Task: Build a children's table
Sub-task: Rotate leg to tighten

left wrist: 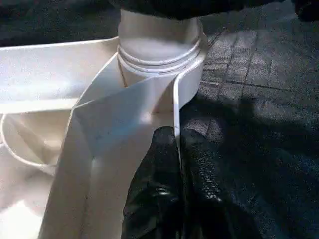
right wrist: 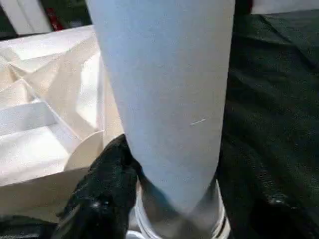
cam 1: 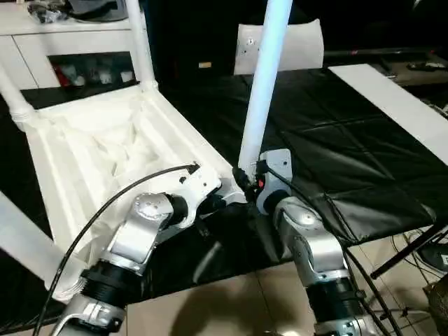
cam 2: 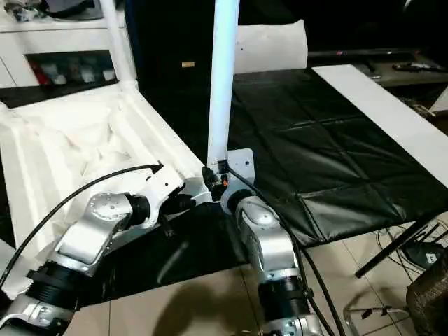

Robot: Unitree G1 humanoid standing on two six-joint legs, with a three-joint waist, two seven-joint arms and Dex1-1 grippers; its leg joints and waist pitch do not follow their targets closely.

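Note:
The white table top (cam 1: 91, 154) lies upside down on a black mat, ribbed underside up. One tapered leg (cam 1: 262, 84) stands upright in the near right corner socket (left wrist: 159, 50). My right gripper (cam 1: 245, 178) is closed around the base of this leg, one black finger (right wrist: 107, 184) pressed against it. My left gripper (cam 1: 222, 203) is shut on the top's thin rim wall (left wrist: 175, 99) just beside that socket. Another leg (cam 1: 140, 42) rises from the far corner, a second leg (cam 1: 10, 94) from the far left corner, and a third leg (cam 1: 24, 252) shows at the near left.
The black mat (cam 1: 336, 161) covers the work surface. A white board (cam 1: 399, 105) lies along its right side, and a white cushion-like bag (cam 1: 301, 45) sits behind it. At the back left stands a white cabinet (cam 1: 42, 35). Cables and stand legs (cam 1: 413, 248) cross the tiled floor.

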